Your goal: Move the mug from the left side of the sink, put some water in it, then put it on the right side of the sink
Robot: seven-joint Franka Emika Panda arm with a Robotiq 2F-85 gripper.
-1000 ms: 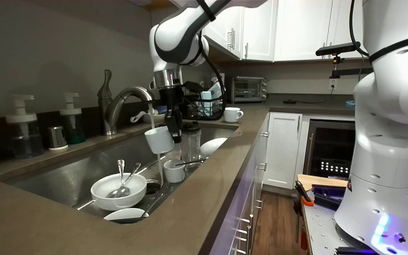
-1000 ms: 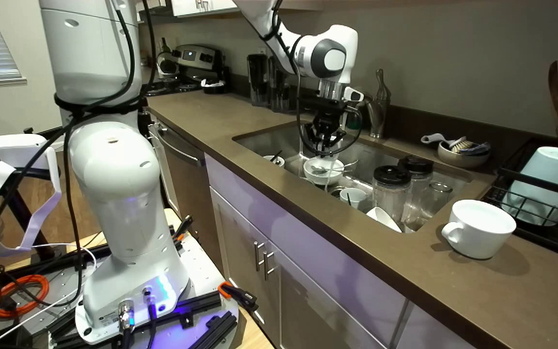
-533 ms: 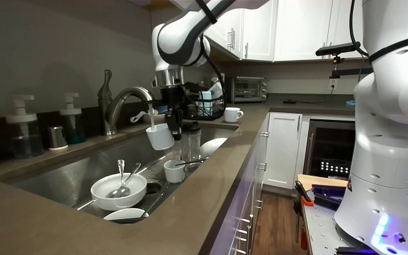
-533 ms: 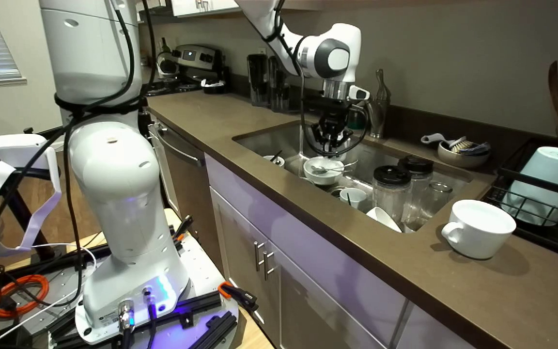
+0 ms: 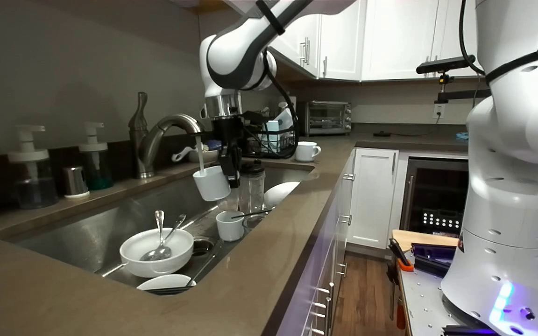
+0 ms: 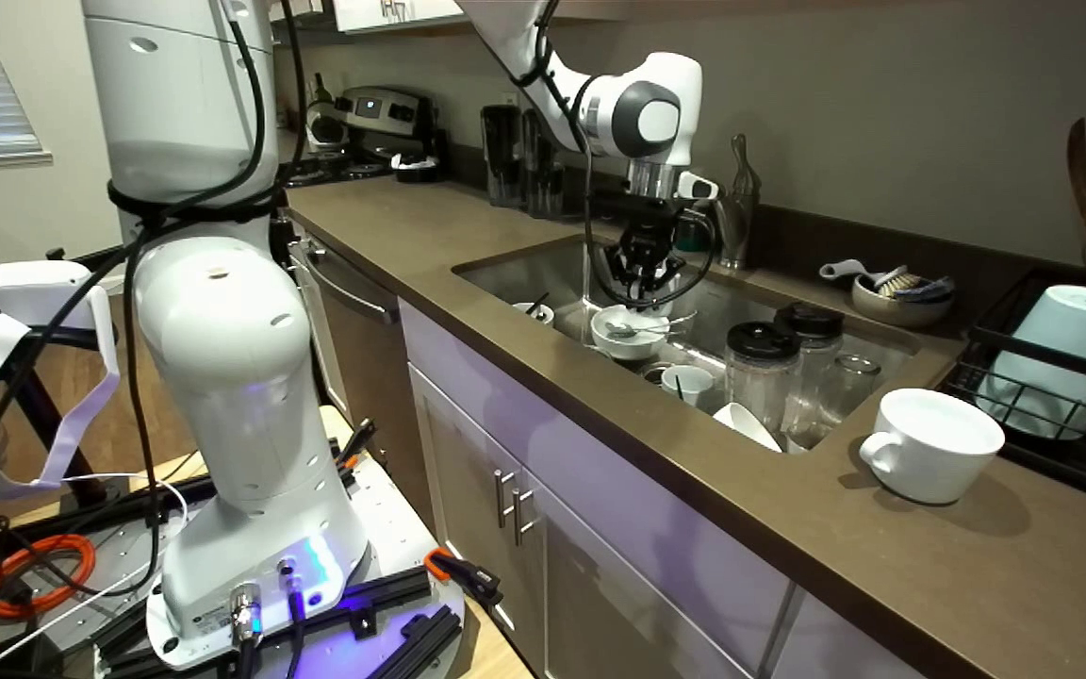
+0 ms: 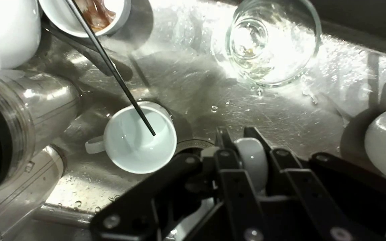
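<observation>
Only an exterior view shows water [image 5: 201, 156] running into the mug [image 5: 213, 185].

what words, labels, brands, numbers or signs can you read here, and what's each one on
None can be read in any view.
Small display on the silver-and-black metal stove: any digits too small to read.
Possible faint marking on the robot's white rounded base: too small to read.
</observation>
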